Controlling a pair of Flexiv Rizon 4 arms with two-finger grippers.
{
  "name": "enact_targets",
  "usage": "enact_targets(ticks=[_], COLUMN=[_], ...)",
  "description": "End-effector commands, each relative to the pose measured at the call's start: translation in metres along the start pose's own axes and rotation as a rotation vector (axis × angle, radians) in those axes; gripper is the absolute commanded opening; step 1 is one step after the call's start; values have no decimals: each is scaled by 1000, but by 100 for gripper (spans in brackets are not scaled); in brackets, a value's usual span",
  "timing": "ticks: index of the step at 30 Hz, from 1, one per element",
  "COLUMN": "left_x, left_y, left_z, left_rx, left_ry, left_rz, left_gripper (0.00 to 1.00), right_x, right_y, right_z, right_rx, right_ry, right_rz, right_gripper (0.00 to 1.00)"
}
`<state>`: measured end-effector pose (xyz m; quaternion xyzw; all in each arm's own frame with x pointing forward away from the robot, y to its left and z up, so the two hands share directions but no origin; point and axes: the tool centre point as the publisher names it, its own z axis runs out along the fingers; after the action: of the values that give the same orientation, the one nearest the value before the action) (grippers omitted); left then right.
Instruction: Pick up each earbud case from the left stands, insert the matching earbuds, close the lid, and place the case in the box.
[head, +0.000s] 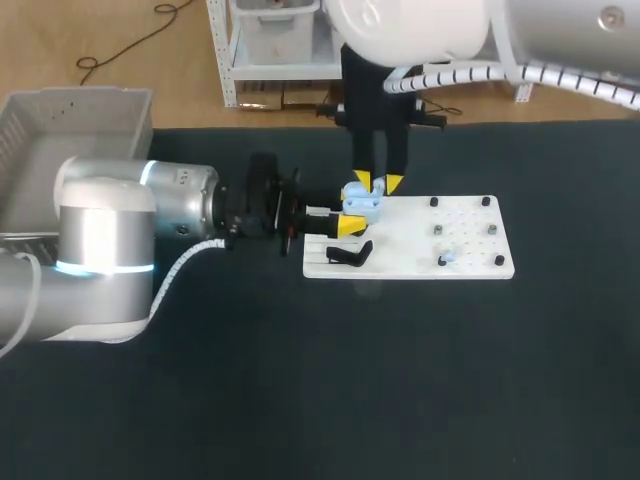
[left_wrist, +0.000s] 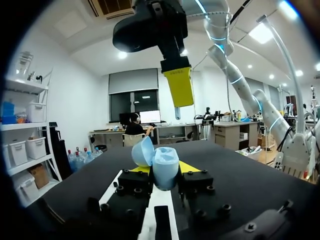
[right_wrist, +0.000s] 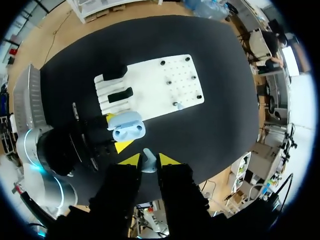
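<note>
right gripper (right_wrist: 149, 161) pinches a small blue earbud (right_wrist: 148, 156) between its tips, just above the open case (right_wrist: 127, 127). left gripper (left_wrist: 164, 172) clamps that case by its sides at the white board (head: 470, 250) edge. the earbud looks light and slippery, best held by its stem. the raised lid (left_wrist: 142, 151) and a black stand (head: 350, 255) crowd the approach.

The left arm (head: 110, 235) is a thick silver-grey tube with a glowing cyan ring (head: 100, 266), a white coiled cable (head: 185, 262) along its side and a black wrist (head: 255, 205). It ends in a black left hand (head: 352, 210) whose finger blocks carry round screw heads (left_wrist: 116, 189). The right arm (head: 560, 40) is glossy white and silver, trailed by a black-and-white striped hose (head: 450, 75), and its right hand (head: 378, 183) has two long black fingers (head: 364, 140) with wedge-shaped yellow tips.
</note>
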<state>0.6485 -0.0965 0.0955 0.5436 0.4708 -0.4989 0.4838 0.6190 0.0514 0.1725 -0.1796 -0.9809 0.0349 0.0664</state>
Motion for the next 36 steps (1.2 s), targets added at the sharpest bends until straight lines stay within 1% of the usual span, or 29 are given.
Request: enact_targets(ticks=[1, 19, 25, 36], left_x=[0, 3, 3, 3], left_y=[-3, -3, -3, -3], left_z=[2, 5, 5, 5], left_rx=[-11, -14, -14, -14], left_ry=[7, 10, 10, 10], left_rz=[-5, -20, -20, -20], left_gripper=[0, 0, 0, 0], right_x=[-3, -7, -10, -11], right_y=[3, 9, 10, 14], right_z=[-1, 12, 17, 21], right_rx=[6, 13, 44, 58], right_ry=[13, 58, 94, 98], right_rz=[35, 95, 134, 168], right_gripper=[0, 0, 0, 0])
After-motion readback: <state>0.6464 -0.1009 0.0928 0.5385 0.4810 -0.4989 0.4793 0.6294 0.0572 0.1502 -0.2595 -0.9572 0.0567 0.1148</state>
